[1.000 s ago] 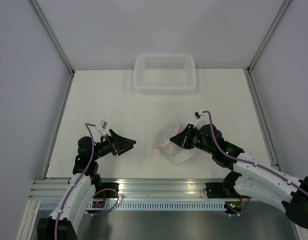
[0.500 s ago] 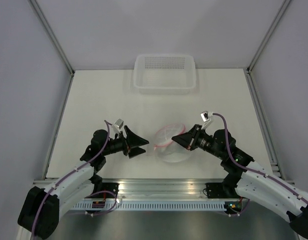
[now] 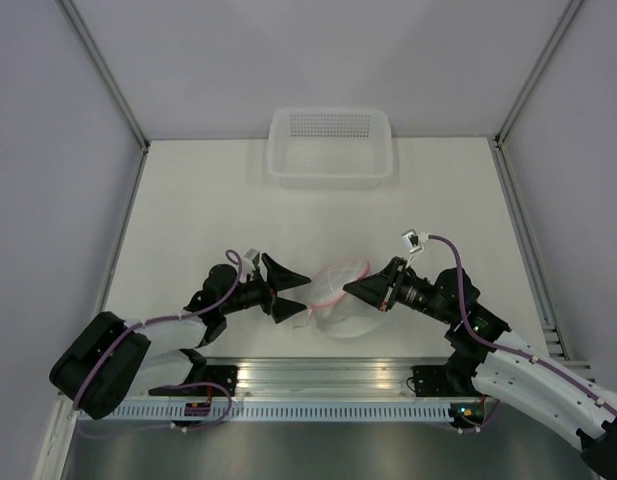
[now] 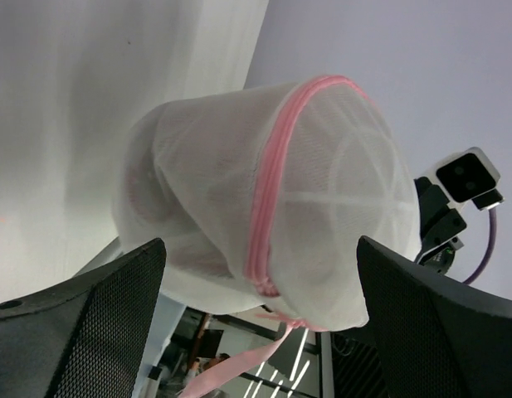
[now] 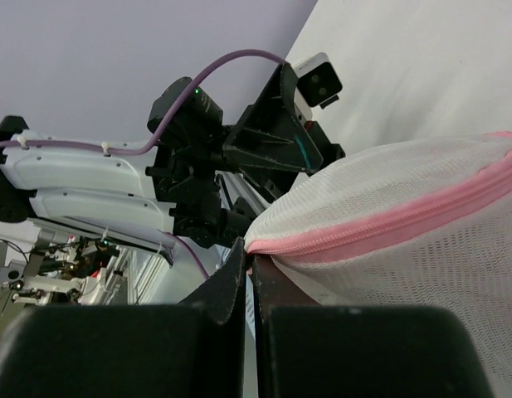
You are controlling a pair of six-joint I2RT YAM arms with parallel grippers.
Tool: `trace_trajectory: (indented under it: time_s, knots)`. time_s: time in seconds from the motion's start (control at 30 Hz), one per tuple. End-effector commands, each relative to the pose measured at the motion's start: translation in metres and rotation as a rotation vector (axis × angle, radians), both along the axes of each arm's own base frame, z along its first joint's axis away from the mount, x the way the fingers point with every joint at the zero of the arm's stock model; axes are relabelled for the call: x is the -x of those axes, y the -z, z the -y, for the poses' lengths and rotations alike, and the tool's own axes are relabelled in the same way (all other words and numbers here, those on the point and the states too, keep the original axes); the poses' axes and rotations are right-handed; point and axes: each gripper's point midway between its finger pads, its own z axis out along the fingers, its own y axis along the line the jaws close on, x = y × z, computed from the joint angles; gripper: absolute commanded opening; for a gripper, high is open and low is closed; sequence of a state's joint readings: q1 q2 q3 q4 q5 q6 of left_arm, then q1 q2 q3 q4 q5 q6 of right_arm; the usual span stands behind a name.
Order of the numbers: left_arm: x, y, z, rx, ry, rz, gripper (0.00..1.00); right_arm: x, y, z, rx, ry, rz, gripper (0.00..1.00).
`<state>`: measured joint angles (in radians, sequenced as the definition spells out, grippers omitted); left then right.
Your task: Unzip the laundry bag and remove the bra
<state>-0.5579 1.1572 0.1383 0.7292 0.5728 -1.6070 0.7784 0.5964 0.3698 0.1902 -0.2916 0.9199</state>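
The laundry bag (image 3: 335, 296), a dome of white mesh with pink zipper trim, sits near the table's front edge between both grippers. My left gripper (image 3: 290, 290) is open just to its left, with one finger on each side of the bag's left end. In the left wrist view the bag (image 4: 264, 182) fills the space ahead of the open gripper (image 4: 260, 332), and a pink ribbon (image 4: 239, 369) hangs from it. My right gripper (image 3: 365, 290) is shut on the bag's right edge. The right wrist view shows the fingers (image 5: 231, 286) pinching the pink trim of the bag (image 5: 413, 249). I cannot make out the bra.
A clear plastic basket (image 3: 330, 146) stands at the back middle of the table. The left arm (image 5: 197, 141) shows beyond the bag in the right wrist view. The metal rail (image 3: 318, 375) runs along the table's near edge.
My left gripper has moved right, up to the bag's left end, still open. My right gripper has risen slightly, still holding the bag's edge.
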Motion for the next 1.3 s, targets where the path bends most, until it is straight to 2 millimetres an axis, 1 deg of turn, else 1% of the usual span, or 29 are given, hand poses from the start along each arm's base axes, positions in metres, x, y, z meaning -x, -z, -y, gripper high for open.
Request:
trace_trajectory:
  time_s: [0.0,0.1,0.17,0.2,0.23,0.27,0.3,0.33,0.4,0.43,0.47,0.57,0.63,0.67,0.73,0.77,0.8,0.83,0.87,0.9,0.93,0.97,1.0,1.03,1.07,1.1,1.13,1.17,1.27]
  knots:
    - [-0.018,-0.045,0.015,0.158,-0.05,0.033,1.0,0.007,-0.025,-0.001,-0.086,-0.038,0.074,0.0]
    - [-0.016,-0.047,0.025,0.175,-0.018,0.016,1.0,0.008,-0.022,-0.001,-0.088,-0.044,0.08,0.0]
    - [-0.014,-0.052,0.03,0.204,-0.003,0.028,0.95,0.012,-0.021,-0.002,-0.091,-0.065,0.091,0.0]
    - [-0.016,-0.045,0.032,0.203,-0.003,0.001,0.91,0.012,-0.02,-0.002,-0.094,-0.068,0.092,0.01]
    - [-0.015,-0.045,0.034,0.211,0.002,-0.001,0.81,0.013,-0.02,-0.002,-0.093,-0.07,0.095,0.0]
    - [-0.015,-0.056,0.035,0.251,0.008,0.032,0.73,0.012,-0.017,-0.002,-0.087,-0.07,0.09,0.0]
    - [-0.016,-0.048,0.038,0.245,0.012,0.012,0.65,0.013,-0.016,-0.002,-0.082,-0.071,0.09,0.0]
    - [-0.016,-0.05,0.039,0.26,0.018,0.022,0.43,0.012,-0.016,-0.002,-0.078,-0.07,0.094,0.0]
    - [-0.015,-0.053,0.041,0.286,0.027,0.035,0.22,0.011,-0.013,-0.001,-0.058,-0.057,0.093,0.01]
    - [-0.015,-0.047,0.042,0.277,0.027,0.022,0.06,0.01,-0.012,0.0,-0.047,-0.05,0.092,0.0]
    - [-0.015,-0.047,0.042,0.279,0.029,0.026,0.02,0.008,-0.011,0.002,-0.03,-0.039,0.103,0.0]
    - [-0.013,-0.044,0.043,0.267,0.031,0.053,0.02,-0.004,-0.007,0.009,0.05,0.029,0.105,0.01]
    - [-0.013,-0.043,0.041,0.259,0.017,0.067,0.02,-0.018,0.014,0.018,0.149,0.119,0.056,0.0]
    - [-0.012,-0.042,0.04,0.253,0.012,0.075,0.02,-0.023,0.015,0.023,0.186,0.155,0.045,0.01]
    - [-0.013,-0.031,0.038,0.198,-0.002,0.068,0.02,-0.037,0.04,0.039,0.328,0.251,0.009,0.01]
    - [-0.013,-0.036,0.037,0.185,-0.003,0.113,0.02,-0.044,0.039,0.046,0.36,0.297,0.003,0.0]
    - [-0.013,-0.032,0.037,0.157,-0.006,0.111,0.02,-0.047,0.051,0.056,0.435,0.337,-0.017,0.01]
    - [-0.016,-0.02,0.035,0.099,-0.023,0.077,0.02,-0.056,0.06,0.065,0.501,0.389,-0.033,0.1]
    - [-0.017,-0.016,0.034,0.064,-0.035,0.075,0.02,-0.06,0.056,0.067,0.522,0.405,-0.024,0.5]
    - [-0.017,-0.026,0.032,0.052,-0.044,0.136,0.02,-0.061,0.062,0.072,0.574,0.411,-0.03,0.67]
    - [-0.022,-0.006,0.026,-0.046,-0.09,0.077,0.02,-0.064,0.067,0.072,0.608,0.418,-0.036,0.78]
    - [-0.024,-0.002,0.022,-0.097,-0.112,0.099,0.02,-0.066,0.063,0.072,0.612,0.419,-0.031,0.93]
    - [-0.023,-0.02,0.019,-0.098,-0.133,0.154,0.02,-0.066,0.063,0.071,0.619,0.417,-0.031,0.97]
    - [-0.037,-0.023,0.012,-0.16,-0.22,0.165,0.02,-0.067,0.062,0.07,0.618,0.411,-0.023,0.98]
    - [-0.033,-0.005,0.001,-0.273,-0.242,0.123,0.02,-0.066,0.061,0.068,0.611,0.403,-0.02,0.98]
    - [-0.028,-0.016,-0.002,-0.286,-0.264,0.152,0.02,-0.067,0.057,0.065,0.59,0.397,-0.009,0.98]
    - [-0.04,-0.026,-0.012,-0.316,-0.361,0.182,0.02,-0.065,0.054,0.063,0.572,0.387,0.0,0.98]
    - [-0.037,-0.019,-0.019,-0.36,-0.382,0.16,0.02,-0.063,0.053,0.06,0.555,0.368,0.004,0.97]
    - [-0.039,-0.029,-0.025,-0.369,-0.456,0.179,0.02,-0.057,0.044,0.053,0.51,0.334,0.021,0.94]
